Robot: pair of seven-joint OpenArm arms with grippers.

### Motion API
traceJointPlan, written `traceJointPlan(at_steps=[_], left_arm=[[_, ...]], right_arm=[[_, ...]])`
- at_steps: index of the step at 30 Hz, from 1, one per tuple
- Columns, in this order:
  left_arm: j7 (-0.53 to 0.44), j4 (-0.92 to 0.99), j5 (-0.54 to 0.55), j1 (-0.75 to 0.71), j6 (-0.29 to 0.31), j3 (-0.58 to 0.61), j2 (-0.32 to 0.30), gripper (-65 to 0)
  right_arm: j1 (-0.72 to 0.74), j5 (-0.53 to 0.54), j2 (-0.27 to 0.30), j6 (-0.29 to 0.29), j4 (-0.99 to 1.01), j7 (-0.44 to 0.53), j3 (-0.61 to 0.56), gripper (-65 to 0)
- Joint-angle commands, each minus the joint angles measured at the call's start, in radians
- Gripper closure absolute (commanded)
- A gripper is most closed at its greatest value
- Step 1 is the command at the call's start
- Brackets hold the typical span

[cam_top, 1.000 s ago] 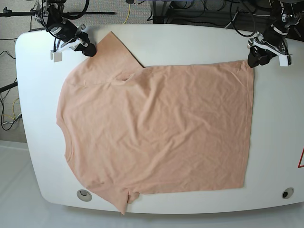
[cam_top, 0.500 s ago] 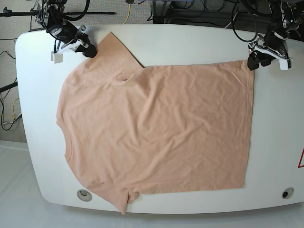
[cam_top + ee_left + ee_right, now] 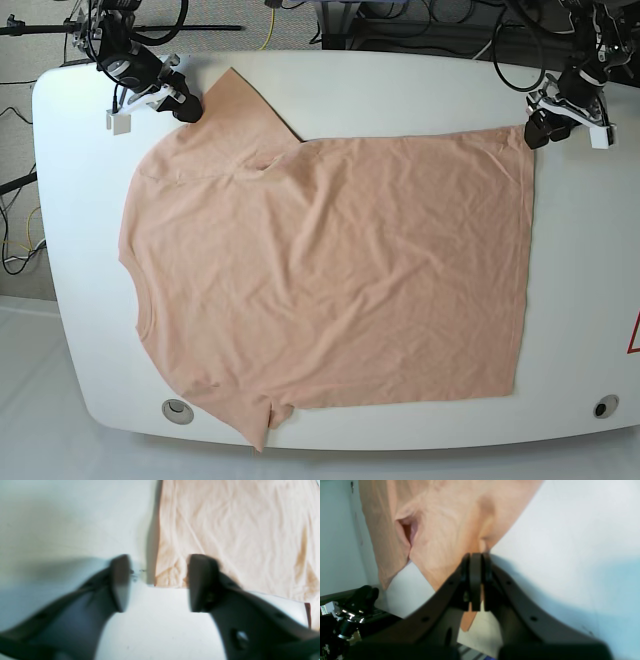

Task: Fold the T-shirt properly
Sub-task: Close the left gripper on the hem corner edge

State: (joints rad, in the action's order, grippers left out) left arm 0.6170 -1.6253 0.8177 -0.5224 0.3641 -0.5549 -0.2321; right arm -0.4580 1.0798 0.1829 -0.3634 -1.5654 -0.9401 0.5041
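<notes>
The peach T-shirt [image 3: 330, 270] lies spread flat and wrinkled on the white table [image 3: 400, 90], neck to the left and hem to the right. My right gripper [image 3: 188, 106] sits at the far-left sleeve. In the right wrist view its jaws [image 3: 475, 580] are shut, with sleeve fabric [image 3: 445, 525] pinched between them. My left gripper [image 3: 537, 128] is at the shirt's far-right hem corner. In the left wrist view it [image 3: 161, 582] is open, and the hem corner [image 3: 170, 577] lies between its fingers, right finger over the cloth.
Round insets sit in the table's near corners [image 3: 177, 410] [image 3: 604, 406]. A red triangle mark [image 3: 634, 335] shows at the right edge. Cables and stands crowd the space beyond the far edge [image 3: 420, 25]. Bare table surrounds the shirt.
The left gripper's jaws widened and then narrowed again while its arm shifted slightly by the hem corner. The right gripper stayed shut at the sleeve; the shirt has not visibly moved.
</notes>
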Motion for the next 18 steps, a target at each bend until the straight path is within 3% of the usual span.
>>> traceJointPlan(at_steps=[1,5,11,18], left_arm=[[-0.015,-0.004,0.031,-0.001,0.024,-0.016,-0.012,-26.9],[-0.017,0.014,0.059,0.001,0.034,-0.010,-0.014,-27.5],[-0.024,0.052,0.072,0.008,0.034,-0.014,-0.014,-34.8],[-0.010,0.086,0.040,0.035,0.040,0.000,-0.011,-35.6]], right_arm=[[-0.002,0.005,0.013,-0.001,-0.018,0.000,0.005,0.0],[-0.005,0.000,0.012,-0.001,-0.012,-0.003,0.004,0.0],[-0.006,0.000,0.014,-0.001,-0.013,-0.002,0.004,0.0],[-0.007,-0.002,0.010,0.001,-0.012,-0.002,-0.001,0.0]])
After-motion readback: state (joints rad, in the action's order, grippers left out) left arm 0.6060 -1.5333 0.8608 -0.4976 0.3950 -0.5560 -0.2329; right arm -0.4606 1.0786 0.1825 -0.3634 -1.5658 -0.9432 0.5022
